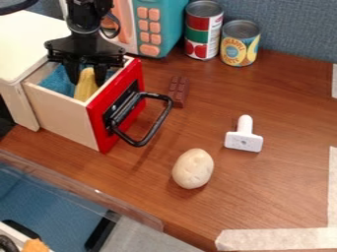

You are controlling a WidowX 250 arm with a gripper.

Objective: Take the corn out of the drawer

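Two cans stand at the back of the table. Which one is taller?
The red and green can, the one right next to the teal toy microwave. The shorter can has yellow fruit on its label and stands farther from the microwave.

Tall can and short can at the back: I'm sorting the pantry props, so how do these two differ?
The tall can rises higher than the short can. The tall can's label has red and green bands, while the short can's shows yellow fruit. The tall can stands nearer the teal toy microwave than the short can does. Both stand upright with silvery lids.
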